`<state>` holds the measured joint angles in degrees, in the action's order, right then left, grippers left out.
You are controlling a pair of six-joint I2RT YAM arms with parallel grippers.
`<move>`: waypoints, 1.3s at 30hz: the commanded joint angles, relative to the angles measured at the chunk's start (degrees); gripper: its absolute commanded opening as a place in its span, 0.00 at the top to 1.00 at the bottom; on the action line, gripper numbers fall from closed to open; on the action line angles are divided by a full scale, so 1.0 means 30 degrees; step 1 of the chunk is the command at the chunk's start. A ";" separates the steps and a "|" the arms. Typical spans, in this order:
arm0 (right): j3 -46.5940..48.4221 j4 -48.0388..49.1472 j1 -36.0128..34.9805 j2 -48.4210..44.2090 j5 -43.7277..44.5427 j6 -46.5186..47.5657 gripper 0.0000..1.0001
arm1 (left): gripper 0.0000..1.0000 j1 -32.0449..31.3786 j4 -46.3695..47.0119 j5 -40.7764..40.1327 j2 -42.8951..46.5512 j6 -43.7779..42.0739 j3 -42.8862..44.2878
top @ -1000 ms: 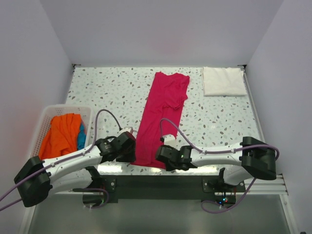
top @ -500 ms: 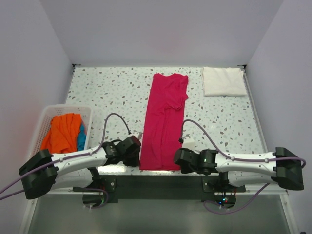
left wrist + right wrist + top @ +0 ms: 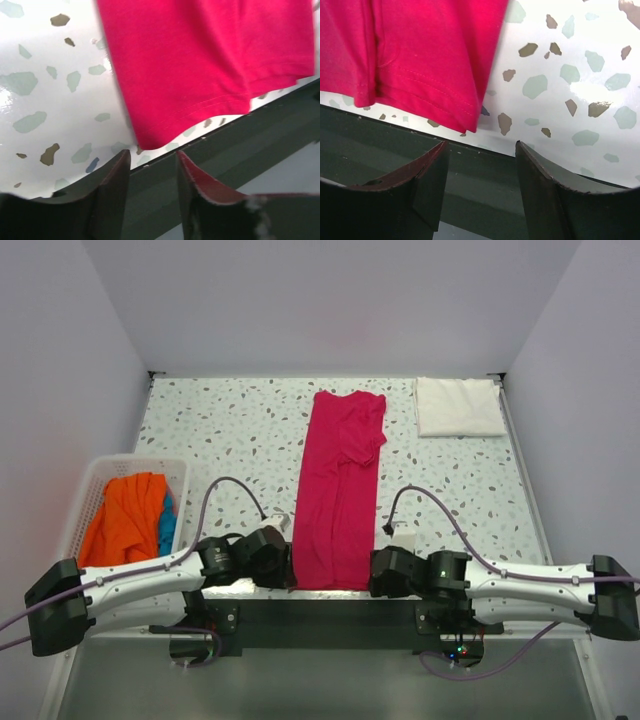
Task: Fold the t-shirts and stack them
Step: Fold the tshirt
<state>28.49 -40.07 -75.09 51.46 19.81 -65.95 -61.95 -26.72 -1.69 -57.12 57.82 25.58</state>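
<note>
Magenta t-shirt (image 3: 338,490) lying flat as a long, narrow strip on the speckled table (image 3: 220,430), with both grippers at its near hem.

The shirt's hem reaches the table's near edge. The left gripper (image 3: 152,160) sits just off the hem's left corner, jaws parted a little and holding nothing. The right gripper (image 3: 481,150) sits just off the right corner, jaws parted wider and also empty. A folded white t-shirt (image 3: 458,406) lies beyond the magenta shirt to its right. Well to its left, an orange t-shirt (image 3: 122,517) and a blue t-shirt (image 3: 167,525) fill a white slotted basket (image 3: 95,475).
</note>
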 commanded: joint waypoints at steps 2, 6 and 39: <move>-0.1028 0.0552 -0.0107 -0.0688 0.0017 -0.2534 0.41 | 0.51 -0.0091 0.0583 -0.0111 0.0936 0.0794 -0.0205; -0.1732 0.1725 -0.0078 -0.1304 0.0688 -0.3532 0.42 | 0.48 -0.0091 0.1961 0.0475 0.0146 0.0736 -0.0471; 0.1488 -0.0410 -0.2154 0.3265 0.0690 -0.1131 1.00 | 1.00 -0.1468 -0.1168 -0.0168 0.0316 0.1174 -0.0295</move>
<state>29.52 -34.92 -79.35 60.38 20.08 -71.46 -65.67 -25.45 -1.72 -59.20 59.59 23.68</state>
